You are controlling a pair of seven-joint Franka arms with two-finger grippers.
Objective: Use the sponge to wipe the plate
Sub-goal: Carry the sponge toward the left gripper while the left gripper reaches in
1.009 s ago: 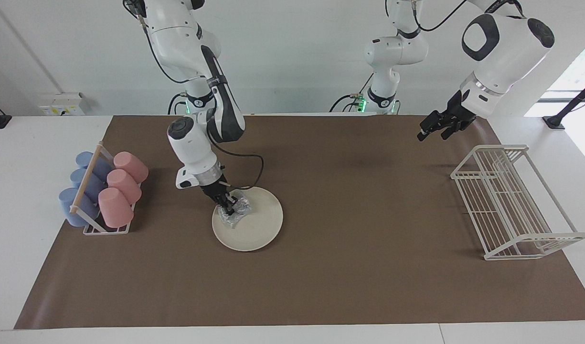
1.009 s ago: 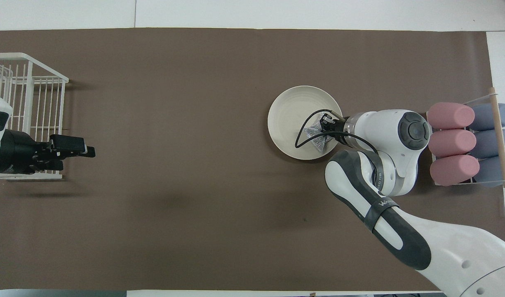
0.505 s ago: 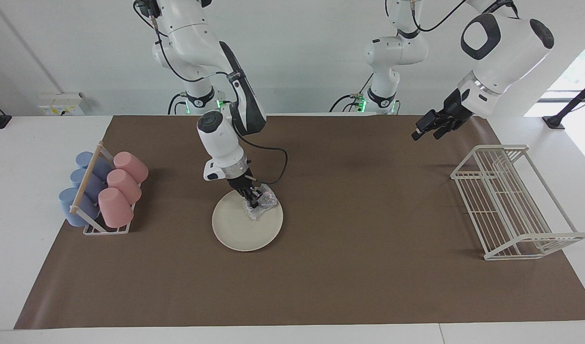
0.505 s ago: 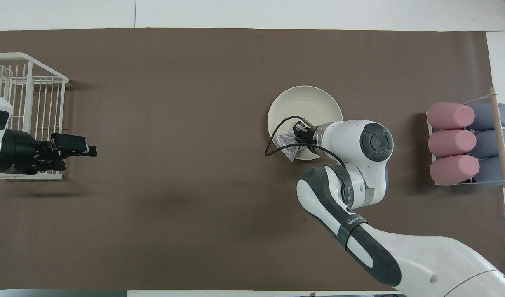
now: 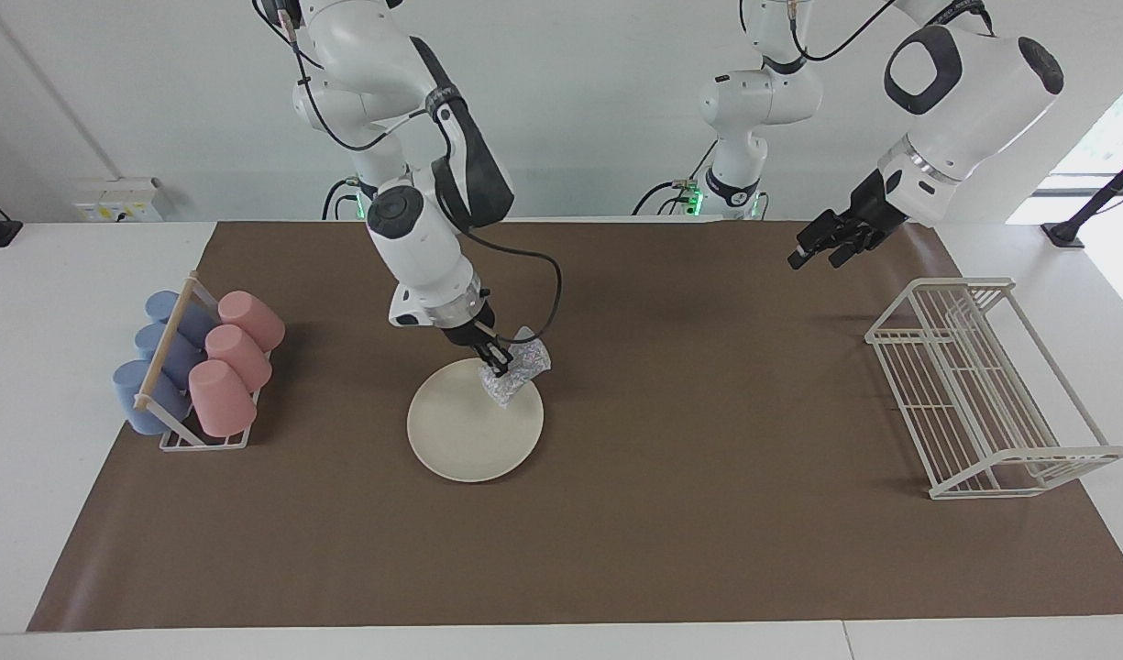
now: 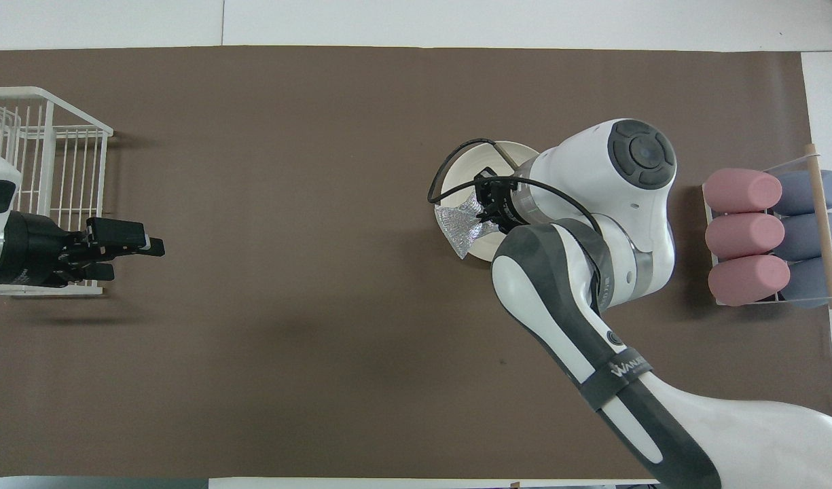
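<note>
Plate [image 5: 474, 423] sits flat on the brown mat, toward the right arm's end of the tabletop, roughly midway between its robot-side edge and the other long edge. Sponge [image 5: 517, 369] is pinched shut in your right pincer [image 5: 500, 366], now hanging over the plate's rim on the robots' side. A second ago it was pressed down on the plate nearer the cup rack [image 5: 194, 367]; it has swept across and lifted, so likely a stroke just finished. Left pincer [image 5: 816, 252] waits open, in the air near the wire rack [image 5: 983, 385].

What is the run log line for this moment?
right claw: shut on sponge, at plate rim | left claw: open, waiting near rack
</note>
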